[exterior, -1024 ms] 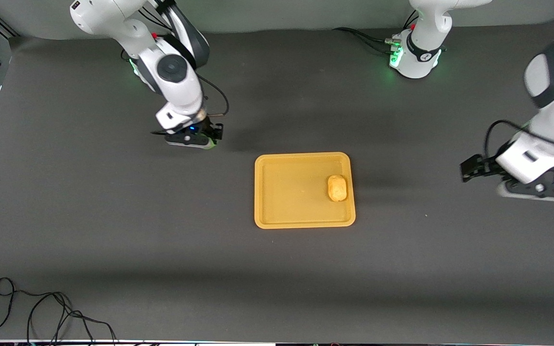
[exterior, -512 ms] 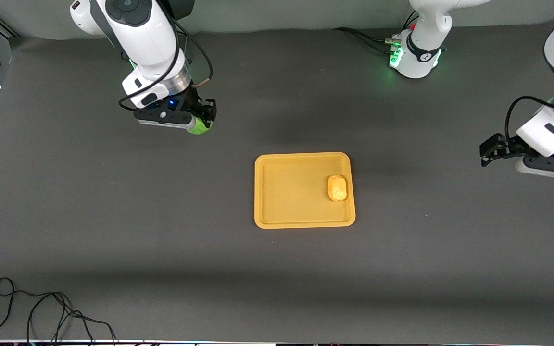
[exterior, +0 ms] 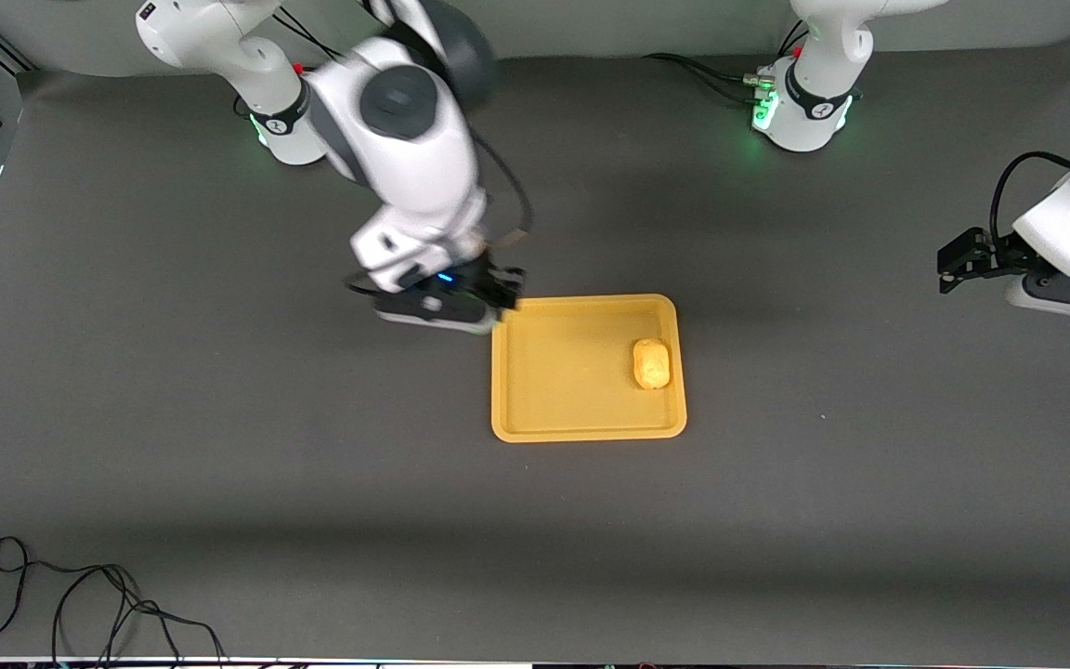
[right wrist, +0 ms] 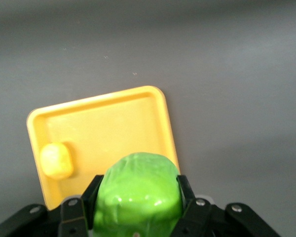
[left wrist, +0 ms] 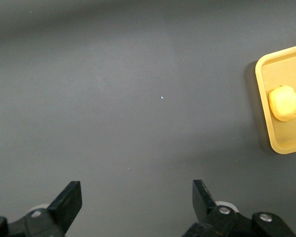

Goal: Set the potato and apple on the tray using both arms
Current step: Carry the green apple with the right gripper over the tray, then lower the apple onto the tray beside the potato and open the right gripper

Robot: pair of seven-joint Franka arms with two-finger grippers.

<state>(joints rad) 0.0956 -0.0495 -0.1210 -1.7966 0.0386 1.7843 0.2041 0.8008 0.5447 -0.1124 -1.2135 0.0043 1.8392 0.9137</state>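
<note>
While the apple is up in the air, the key relation is where the tray's open floor lies from it.

Key relation: right gripper (exterior: 489, 302) hangs over the tray's (exterior: 581, 429) corner that is toward the right arm's end and farther from the front camera; the bare floor lies from it toward the left arm's end and nearer the front camera.

Right gripper: clamped on the apple (right wrist: 138, 195), fingers (right wrist: 91, 195) pressed against both of its sides; in the front view the fruit is hidden under the hand.

Potato (exterior: 652, 362): lying in the tray against the rim toward the left arm's end, long axis running toward and away from the front camera.

Room for the apple: judged ample, since the half of the tray toward the right arm's end is bare and well apart from the potato.

Left gripper (left wrist: 135, 205): spread wide and holding nothing, over bare table toward the left arm's end, well apart from the tray; this arm waits.

Nearer arm: the right one, plainly.

Progress: potato placed, apple not yet set down.

Writing: no brand, label or readable text on anything.
</note>
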